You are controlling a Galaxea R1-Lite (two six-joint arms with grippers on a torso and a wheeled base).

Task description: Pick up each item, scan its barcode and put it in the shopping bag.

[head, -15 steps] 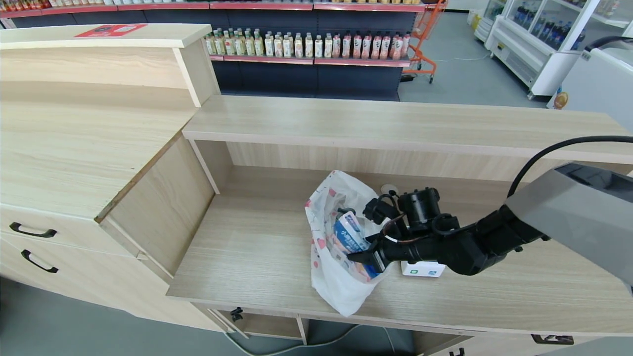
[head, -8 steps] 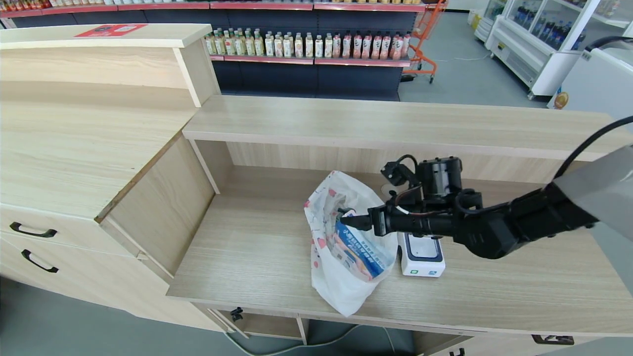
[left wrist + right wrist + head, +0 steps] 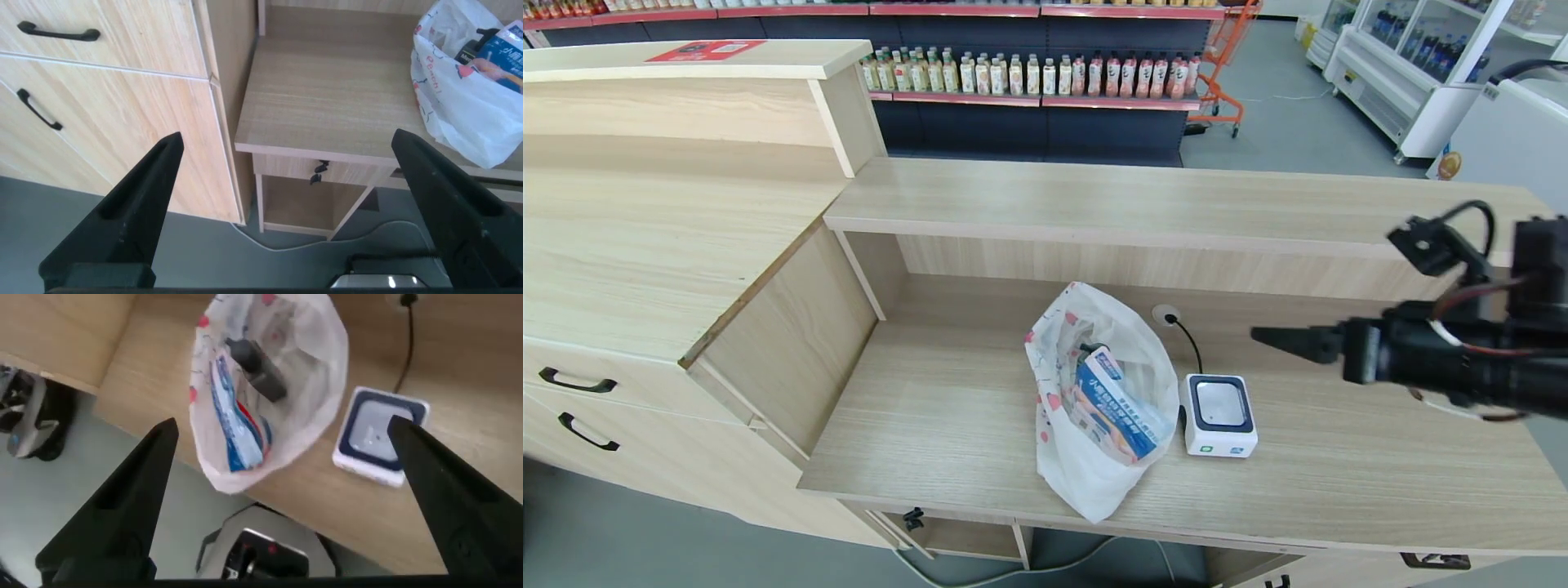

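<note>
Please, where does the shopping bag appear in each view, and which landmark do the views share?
Head view: the shopping bag stands on the desk, left of the scanner.
Left wrist view: the shopping bag sits near the desk's front edge.
Right wrist view: the shopping bag is seen from above, open, beside the scanner.
Shared landmark: the blue packet inside the bag.

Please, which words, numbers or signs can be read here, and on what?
Blue and white packet in the white plastic shopping bag: print too blurred to read.
Red sign on the tall wooden counter: too small to read.
Bottle labels on the shelf: too small.
</note>
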